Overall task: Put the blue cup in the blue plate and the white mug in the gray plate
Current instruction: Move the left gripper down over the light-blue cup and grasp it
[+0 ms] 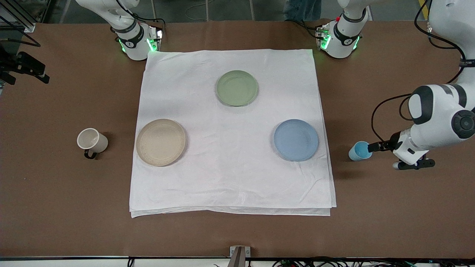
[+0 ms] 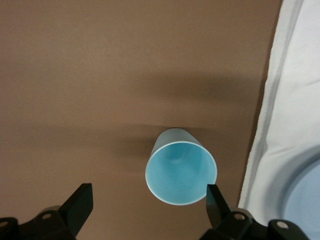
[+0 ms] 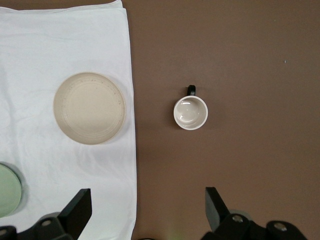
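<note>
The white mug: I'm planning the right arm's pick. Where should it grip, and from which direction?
Grip the white mug by its rim wall from straight above, one finger inside, one outside. It stands upright with its mouth open, and the right tool is open high over it. Avoid the dark handle, which looks too small to pinch reliably.

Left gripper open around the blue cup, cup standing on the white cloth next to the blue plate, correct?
Not quite: the blue cup stands on the bare brown table, just off the white cloth, as the front view shows. The open left gripper is still above the cup, not around it; the blue plate is as you said.
</note>
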{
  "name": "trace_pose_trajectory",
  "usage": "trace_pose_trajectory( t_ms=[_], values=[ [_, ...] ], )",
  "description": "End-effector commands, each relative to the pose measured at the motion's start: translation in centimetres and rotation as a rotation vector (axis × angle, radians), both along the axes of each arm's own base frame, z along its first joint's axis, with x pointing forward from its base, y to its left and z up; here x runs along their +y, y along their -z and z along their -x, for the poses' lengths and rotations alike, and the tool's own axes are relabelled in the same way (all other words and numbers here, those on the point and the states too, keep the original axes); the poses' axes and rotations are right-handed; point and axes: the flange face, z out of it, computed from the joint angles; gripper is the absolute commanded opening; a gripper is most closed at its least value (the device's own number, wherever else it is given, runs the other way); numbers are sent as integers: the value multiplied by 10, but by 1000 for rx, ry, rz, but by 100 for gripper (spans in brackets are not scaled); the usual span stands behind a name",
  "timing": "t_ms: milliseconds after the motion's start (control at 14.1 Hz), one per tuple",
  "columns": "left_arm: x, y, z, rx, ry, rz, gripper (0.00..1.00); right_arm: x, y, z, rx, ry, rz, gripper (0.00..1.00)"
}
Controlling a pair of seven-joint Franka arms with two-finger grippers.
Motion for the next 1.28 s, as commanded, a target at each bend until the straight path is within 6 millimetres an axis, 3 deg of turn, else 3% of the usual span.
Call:
trace_pose_trajectory(
  t_ms=[0, 142, 355, 568, 639, 923, 994, 1136, 1207],
  values=[
    [1, 7, 14, 1, 15, -18, 97, -2, -3, 3, 2, 3, 0, 100],
    [2, 19, 15, 19, 15, -12, 90, -3, -2, 2, 2, 6, 0, 100],
    [9, 39, 16, 31, 3, -4, 72, -10, 5, -2, 14, 23, -1, 100],
    [9, 50, 12, 31, 2, 3, 56, -23, 21, -18, 10, 37, 5, 100],
    [9, 51, 10, 29, 1, 4, 50, -28, 35, -30, 7, 45, 7, 100],
    [3, 49, 7, 21, 9, 4, 3, -68, 96, -79, 8, 103, 15, 100],
    [0, 43, 5, 11, 4, 3, 0, -82, 126, -91, 36, 120, 16, 100],
    [-11, 20, 2, -16, 1, 2, 0, -104, 161, -105, 33, 151, 17, 100],
    [-26, 10, 2, -21, -4, 8, 0, -106, 180, -114, 28, 150, 22, 100]
  ],
)
